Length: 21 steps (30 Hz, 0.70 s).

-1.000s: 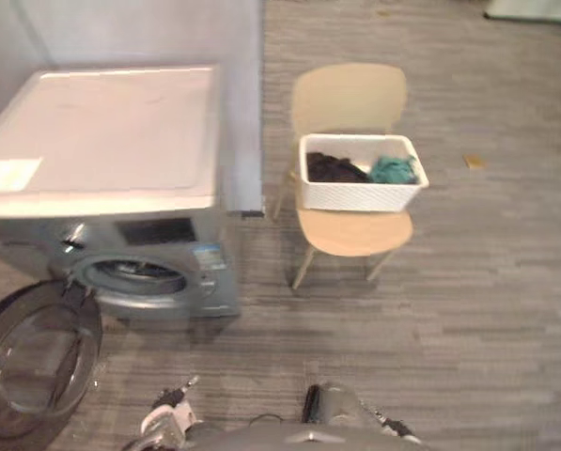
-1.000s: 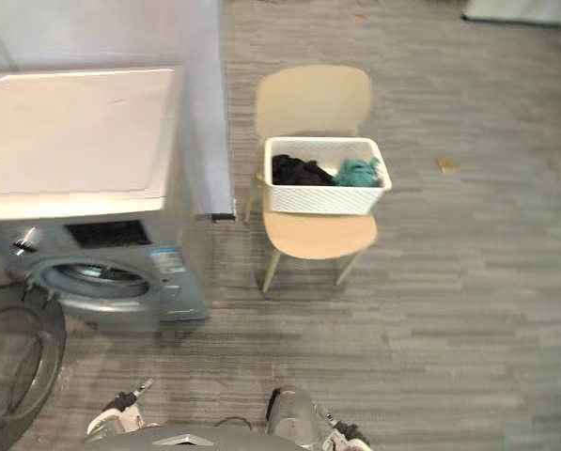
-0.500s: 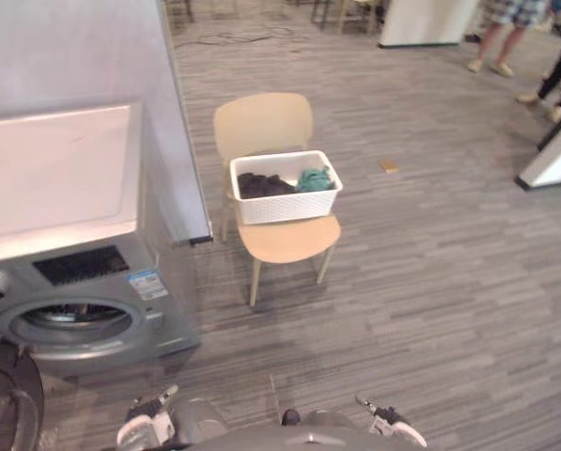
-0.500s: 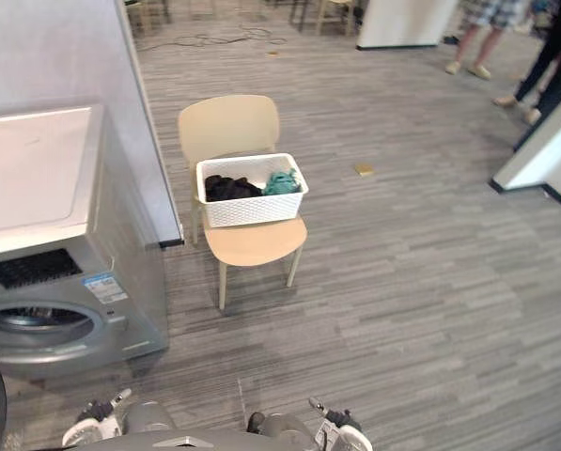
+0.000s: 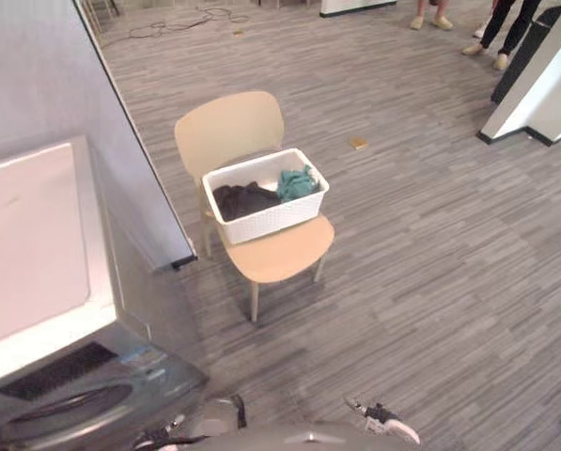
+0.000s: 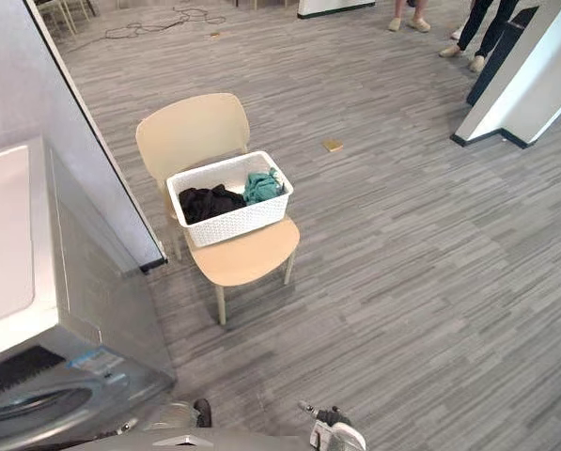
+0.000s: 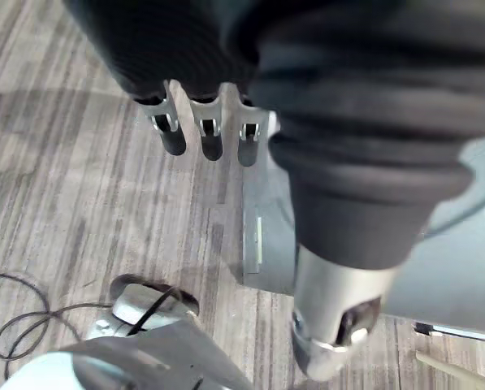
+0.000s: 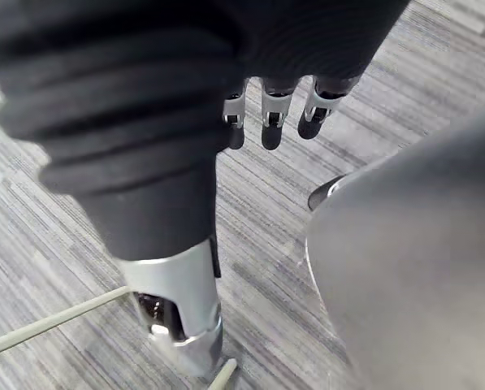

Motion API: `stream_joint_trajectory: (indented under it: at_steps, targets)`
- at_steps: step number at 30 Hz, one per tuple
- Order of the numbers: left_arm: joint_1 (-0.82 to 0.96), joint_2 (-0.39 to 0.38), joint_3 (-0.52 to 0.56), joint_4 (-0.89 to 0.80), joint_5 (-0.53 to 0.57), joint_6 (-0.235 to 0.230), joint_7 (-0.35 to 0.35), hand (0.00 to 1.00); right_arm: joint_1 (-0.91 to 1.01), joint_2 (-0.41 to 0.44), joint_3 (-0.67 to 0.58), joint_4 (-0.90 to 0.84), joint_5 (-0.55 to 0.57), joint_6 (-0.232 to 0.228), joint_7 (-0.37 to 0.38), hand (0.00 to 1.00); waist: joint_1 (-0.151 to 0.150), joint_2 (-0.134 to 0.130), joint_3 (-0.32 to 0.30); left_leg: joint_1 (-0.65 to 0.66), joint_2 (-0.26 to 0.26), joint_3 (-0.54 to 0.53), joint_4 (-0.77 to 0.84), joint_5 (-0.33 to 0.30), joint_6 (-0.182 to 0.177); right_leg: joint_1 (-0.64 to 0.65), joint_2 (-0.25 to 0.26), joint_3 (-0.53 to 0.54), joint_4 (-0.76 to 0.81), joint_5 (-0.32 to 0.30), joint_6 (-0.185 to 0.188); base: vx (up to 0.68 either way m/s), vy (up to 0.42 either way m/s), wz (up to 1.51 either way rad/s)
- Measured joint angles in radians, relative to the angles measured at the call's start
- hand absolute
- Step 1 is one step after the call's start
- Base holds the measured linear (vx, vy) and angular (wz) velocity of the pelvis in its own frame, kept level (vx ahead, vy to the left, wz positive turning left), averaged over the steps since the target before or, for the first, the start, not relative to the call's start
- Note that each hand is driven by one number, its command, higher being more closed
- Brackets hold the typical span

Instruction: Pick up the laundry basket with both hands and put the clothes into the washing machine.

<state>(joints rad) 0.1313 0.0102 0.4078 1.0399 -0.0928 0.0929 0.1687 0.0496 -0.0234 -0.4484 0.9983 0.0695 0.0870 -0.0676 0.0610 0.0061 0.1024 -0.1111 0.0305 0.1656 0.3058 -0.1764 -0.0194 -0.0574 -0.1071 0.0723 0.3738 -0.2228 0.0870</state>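
Note:
A white laundry basket [image 5: 272,216] sits on the seat of a beige chair [image 5: 231,124] a few steps ahead. In it lie a dark garment [image 5: 243,199] and a teal one [image 5: 299,181]. The silver washing machine [image 5: 31,277] stands at the lower left, and the rim of its round opening [image 5: 59,411] shows at the picture's bottom edge. My left hand [image 7: 203,134] hangs low over the floor with straight fingers and holds nothing. My right hand [image 8: 268,114] hangs the same way, empty, far from the basket.
A grey wall panel [image 5: 54,85] rises behind the machine, left of the chair. A small yellow scrap [image 5: 358,143] lies on the floor beyond the chair. A white pillar [image 5: 543,66] and people's legs [image 5: 501,23] are at the far right. Cables [image 5: 172,23] lie at the back.
The camera has swung up and to the right: the machine has slid to the lower left edge and its door has left the picture. Basket and chair have not moved themselves.

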Motion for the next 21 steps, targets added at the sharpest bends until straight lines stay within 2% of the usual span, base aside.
stream_joint_trajectory:
  at_steps: [2, 3, 4, 5, 6, 7, 8, 9, 11, 12, 13, 14, 15, 16, 17, 18, 20, 21]
  targets:
    - [-0.002, 0.013, -0.034, -0.001, 0.001, -0.003, -0.001, 0.0, -0.007, 0.001, -0.004, -0.003, -0.01, -0.008, 0.002, 0.0, -0.007, -0.003, 0.001, 0.027, -0.006, 0.007, 0.0, -0.008, 0.014, -0.079, -0.005, -0.004, 0.199, 0.003, 0.007, 0.2, 0.096, -0.06]
    - [-0.01, 0.027, -0.06, -0.008, -0.002, -0.006, -0.002, 0.0, -0.008, 0.007, -0.002, -0.005, -0.026, -0.018, 0.003, 0.0, -0.012, -0.019, 0.009, 0.051, -0.011, 0.007, 0.018, -0.025, 0.02, -0.138, -0.015, -0.007, 0.353, 0.037, 0.042, 0.27, 0.062, 0.18]
    - [-0.023, 0.032, -0.063, -0.012, -0.002, -0.007, -0.002, 0.0, -0.009, 0.014, -0.001, -0.02, -0.028, -0.02, 0.003, 0.0, -0.012, -0.026, 0.016, 0.072, -0.007, -0.006, 0.037, -0.042, 0.024, -0.182, -0.018, -0.019, 0.478, 0.108, 0.06, 0.28, 0.034, 0.24]
    - [-0.027, 0.032, -0.065, -0.017, -0.001, -0.007, -0.003, 0.0, -0.009, 0.016, 0.004, -0.032, -0.028, -0.02, 0.003, 0.0, -0.016, -0.013, 0.024, 0.085, 0.0, -0.016, 0.041, -0.049, 0.025, -0.2, -0.024, -0.026, 0.532, 0.14, 0.058, 0.22, -0.029, 0.33]
    - [-0.031, 0.031, -0.066, -0.032, -0.001, -0.008, -0.003, 0.0, -0.009, 0.019, 0.019, -0.044, -0.028, -0.022, 0.003, 0.0, -0.02, -0.021, 0.026, 0.112, 0.013, -0.028, 0.041, -0.056, 0.025, -0.23, -0.028, -0.047, 0.619, 0.118, 0.058, 0.2, -0.075, 0.33]
    - [-0.038, 0.029, -0.067, -0.041, 0.0, -0.008, -0.002, 0.0, -0.009, 0.018, 0.037, -0.054, -0.028, -0.023, 0.003, 0.0, -0.02, -0.022, 0.026, 0.127, 0.03, -0.033, 0.038, -0.056, 0.024, -0.258, -0.04, -0.079, 0.642, 0.073, 0.043, 0.18, -0.097, 0.31]
    - [-0.045, 0.026, -0.067, -0.042, 0.0, -0.008, -0.002, 0.0, -0.008, 0.019, 0.04, -0.062, -0.028, -0.023, 0.003, 0.0, -0.021, -0.019, 0.028, 0.131, 0.041, -0.037, 0.031, -0.061, 0.017, -0.269, -0.051, -0.098, 0.628, 0.056, 0.036, 0.14, -0.145, 0.26]
    - [-0.059, 0.016, -0.066, -0.039, 0.002, -0.007, -0.003, 0.0, -0.008, 0.021, 0.04, -0.08, -0.027, -0.024, 0.002, 0.0, -0.021, -0.011, 0.029, 0.137, 0.065, -0.047, 0.02, -0.077, -0.004, -0.287, -0.073, -0.137, 0.557, 0.04, 0.029, 0.13, -0.187, 0.16]
    - [-0.076, 0.008, -0.056, -0.036, 0.01, -0.007, -0.002, 0.0, -0.01, 0.022, 0.04, -0.078, -0.028, -0.022, 0.002, 0.0, -0.013, -0.012, 0.03, 0.154, 0.093, -0.05, 0.01, -0.086, -0.03, -0.273, -0.103, -0.165, 0.347, 0.042, 0.024, 0.14, -0.237, 0.03]
    - [-0.076, 0.007, -0.053, -0.032, 0.02, -0.007, -0.002, 0.0, -0.004, 0.023, 0.039, -0.077, -0.027, -0.019, 0.002, 0.0, -0.011, -0.013, 0.029, 0.171, 0.109, -0.05, -0.006, -0.093, -0.055, -0.233, -0.113, -0.171, 0.187, 0.069, 0.021, 0.22, -0.402, 0.03]
    - [-0.074, 0.005, -0.047, -0.025, 0.023, -0.007, -0.003, 0.0, -0.002, 0.024, 0.043, -0.078, -0.028, -0.019, 0.002, 0.0, -0.012, -0.019, 0.026, 0.188, 0.119, -0.056, -0.013, -0.109, -0.084, -0.201, -0.116, -0.161, 0.086, 0.122, 0.025, 0.24, -0.441, 0.08]
    - [-0.074, 0.003, -0.041, -0.026, 0.027, -0.007, -0.004, 0.0, -0.001, 0.025, 0.045, -0.076, -0.028, -0.018, 0.002, 0.0, -0.012, -0.024, 0.023, 0.193, 0.122, -0.062, -0.013, -0.12, -0.095, -0.189, -0.118, -0.154, 0.06, 0.149, 0.026, 0.28, -0.51, 0.12]
    - [-0.081, -0.014, -0.028, -0.015, 0.041, -0.007, -0.007, 0.0, 0.003, 0.016, 0.044, -0.074, -0.031, -0.017, 0.006, 0.0, -0.012, -0.012, 0.015, 0.203, 0.15, -0.086, -0.017, -0.132, -0.121, -0.19, -0.1, -0.17, 0.079, 0.118, 0.054, 0.2, -0.358, 0.24]
    - [-0.081, -0.038, -0.025, 0.003, 0.057, -0.005, -0.01, 0.0, 0.005, -0.006, 0.045, -0.077, -0.039, -0.017, 0.004, 0.0, -0.021, 0.023, -0.005, 0.204, 0.187, -0.097, -0.061, -0.118, -0.135, -0.203, -0.071, -0.207, 0.107, 0.063, 0.033, 0.25, -0.424, 0.28]
    - [-0.08, -0.054, -0.026, 0.002, 0.058, -0.005, -0.01, 0.0, 0.006, -0.014, 0.046, -0.079, -0.038, -0.018, 0.004, 0.0, -0.024, 0.034, -0.013, 0.211, 0.196, -0.107, -0.088, -0.097, -0.134, -0.212, -0.064, -0.22, 0.127, 0.038, 0.03, 0.25, -0.387, 0.39]
    - [-0.081, -0.069, -0.026, 0.001, 0.058, -0.008, -0.01, 0.0, 0.003, -0.023, 0.057, -0.078, -0.042, -0.017, 0.006, 0.0, -0.024, 0.043, -0.014, 0.237, 0.208, -0.116, -0.136, -0.043, -0.136, -0.216, -0.057, -0.236, 0.163, 0.0, 0.011, 0.26, -0.38, 0.3]
    - [-0.081, -0.068, -0.031, -0.004, 0.056, -0.008, -0.012, 0.0, -0.006, -0.027, 0.112, -0.089, -0.078, -0.018, 0.016, 0.0, -0.038, 0.043, -0.014, 0.231, 0.231, -0.152, -0.138, 0.03, -0.144, -0.177, -0.049, -0.291, 0.17, -0.033, -0.02, 0.27, -0.368, 0.63]
    - [-0.08, -0.065, -0.04, -0.009, 0.056, -0.008, -0.016, 0.0, -0.001, -0.028, 0.151, -0.102, -0.089, -0.017, 0.023, 0.0, -0.035, 0.041, -0.012, 0.215, 0.244, -0.173, -0.103, 0.045, -0.153, -0.153, -0.041, -0.315, 0.161, -0.041, -0.031, 0.23, -0.312, 0.66]
